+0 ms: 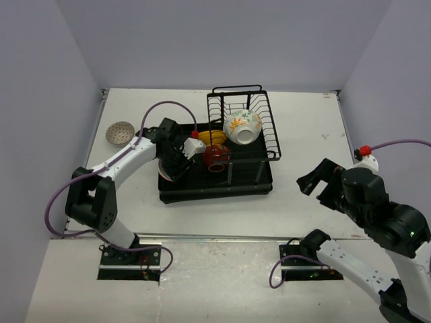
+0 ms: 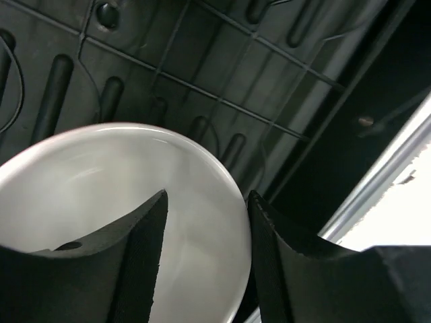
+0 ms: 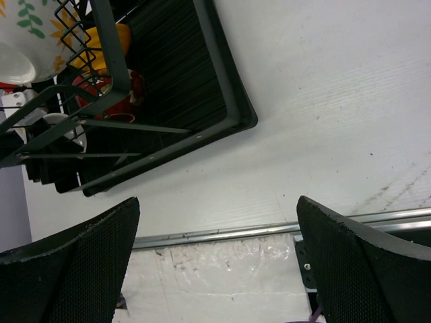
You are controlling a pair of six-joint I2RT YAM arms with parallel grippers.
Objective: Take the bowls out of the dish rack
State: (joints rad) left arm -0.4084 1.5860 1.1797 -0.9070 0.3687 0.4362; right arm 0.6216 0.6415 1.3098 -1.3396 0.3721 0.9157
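Observation:
The black dish rack (image 1: 222,187) stands mid-table. The flowered white bowl (image 1: 242,126) lies in its wire basket. A yellow bowl (image 1: 211,138) and a red bowl (image 1: 216,157) sit on the tray. My left gripper (image 1: 176,161) is down in the tray's left end. In the left wrist view it (image 2: 207,195) is open, with one finger inside and one outside the rim of a plain white bowl (image 2: 101,182). My right gripper (image 1: 316,185) is open and empty over the table right of the rack. No plain orange bowl shows.
A white bowl with a fine brown pattern (image 1: 120,133) sits on the table left of the rack. The right wrist view shows the rack's corner (image 3: 229,114), the red bowl (image 3: 118,94), the flowered bowl (image 3: 27,33) and the metal table edge (image 3: 222,232).

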